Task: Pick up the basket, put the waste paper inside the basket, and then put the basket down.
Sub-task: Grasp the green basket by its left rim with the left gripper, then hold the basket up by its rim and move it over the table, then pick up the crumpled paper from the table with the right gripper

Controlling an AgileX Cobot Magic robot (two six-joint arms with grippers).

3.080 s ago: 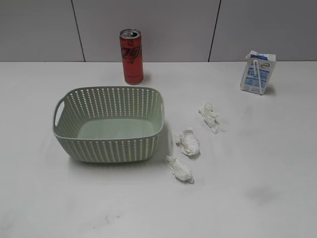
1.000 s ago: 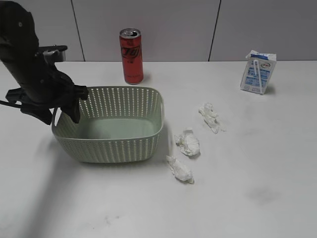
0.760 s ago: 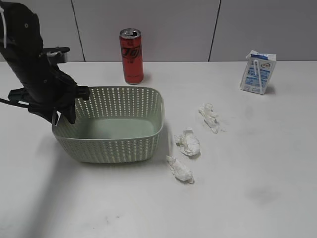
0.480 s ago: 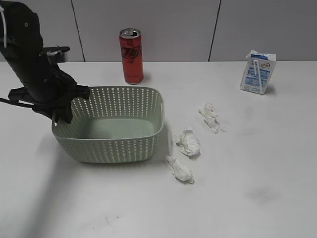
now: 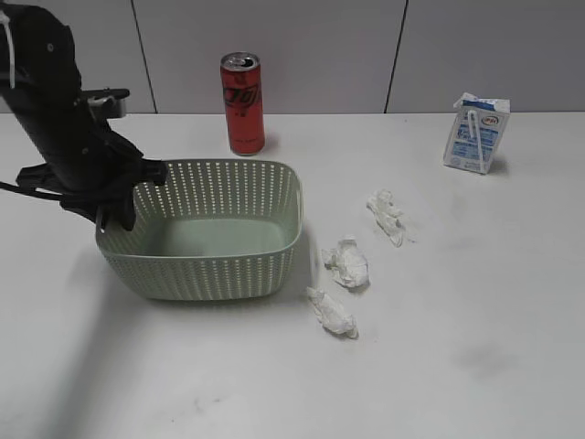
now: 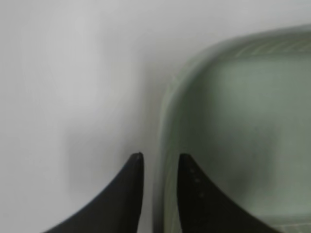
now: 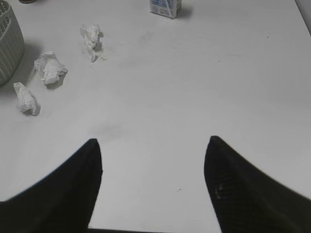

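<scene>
The sage-green basket (image 5: 206, 233) sits on the white table, left of centre. My left gripper (image 5: 117, 218) is down at its left end. In the left wrist view the gripper (image 6: 159, 156) has one finger outside and one inside the basket wall (image 6: 167, 145), closed narrowly on it. Three white waste-paper wads (image 5: 387, 215) (image 5: 347, 262) (image 5: 333, 312) lie right of the basket. The right wrist view shows them too (image 7: 91, 36) (image 7: 50, 68) (image 7: 25, 97). My right gripper (image 7: 153, 141) is open and empty, above bare table and out of the exterior view.
A red can (image 5: 242, 102) stands behind the basket. A blue-and-white carton (image 5: 477, 133) stands at the back right and shows in the right wrist view (image 7: 165, 7). The basket's edge (image 7: 7, 43) shows at that view's upper left.
My left arm came in from the left and lowered onto the basket's left wall. Its jaws narrowed around the rim. The basket and wads stayed in place.
</scene>
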